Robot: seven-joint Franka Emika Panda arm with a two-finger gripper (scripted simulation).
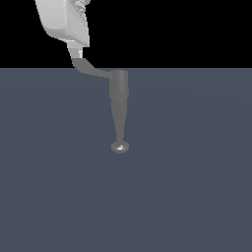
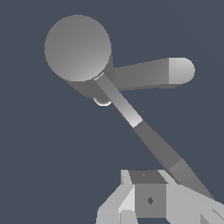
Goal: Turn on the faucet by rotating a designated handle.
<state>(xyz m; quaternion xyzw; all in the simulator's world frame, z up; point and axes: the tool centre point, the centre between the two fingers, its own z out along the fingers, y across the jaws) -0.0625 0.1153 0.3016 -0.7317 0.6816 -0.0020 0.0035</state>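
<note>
Grey handle (image 1: 88, 68) end at gripper (image 1: 77, 51) jaws, seemingly touching

Exterior: level, mid-range, facing faucet (image 1: 118, 98) spout-on. Wrist: close, looking down; handle (image 2: 144, 131) toward 5 o'clock. Both share faucet.

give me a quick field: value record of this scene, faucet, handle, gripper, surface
faucet: matte grey faucet, upright cylindrical body, spout tapering toward the camera in the exterior view
spout tip: shiny rounded spout tip
handle: thin bent handle sticking out to the exterior view's left
gripper: white gripper at the handle's outer end; contact and jaw state unclear
surface: plain dark blue-grey surface
</note>
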